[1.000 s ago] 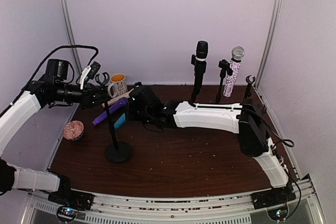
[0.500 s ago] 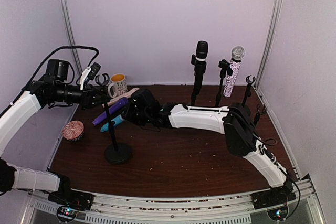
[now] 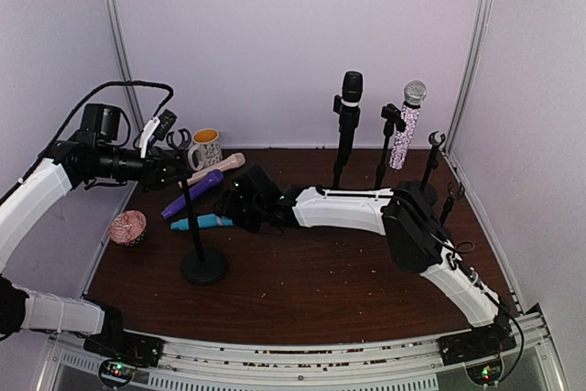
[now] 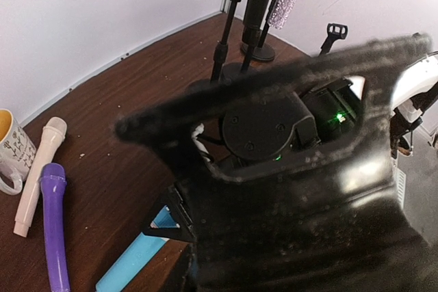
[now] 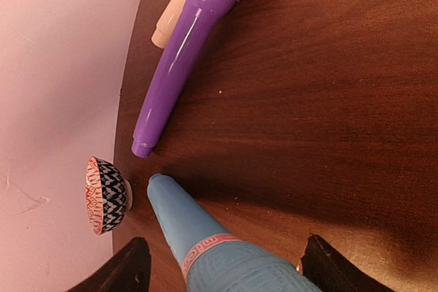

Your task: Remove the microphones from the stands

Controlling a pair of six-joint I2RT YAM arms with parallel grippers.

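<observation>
The blue microphone [image 3: 203, 222] lies flat on the brown table, behind the stand's pole. In the right wrist view it [image 5: 205, 237] lies between the two black fingers [image 5: 130, 268], with a gap on each side. My right gripper [image 3: 240, 206] is open, low over the microphone's head end. The black stand [image 3: 190, 212] has a round base [image 3: 203, 265] and an empty clip at the top. My left gripper [image 3: 179, 167] is at the upper pole and seems shut on it. The left wrist view is mostly blocked by a blurred black mass.
A purple microphone [image 3: 194, 193] and a cream one [image 3: 215, 168] lie near a mug [image 3: 206, 146] at the back left. A patterned cup [image 3: 128, 227] sits by the left wall. A black microphone [image 3: 348, 116] and a glittery one [image 3: 407, 125] stand in stands at the back.
My right gripper has come down and towards me with the blue microphone. The microphone has gone from tilted in the jaws to lying flat on the table. The left arm has not moved.
</observation>
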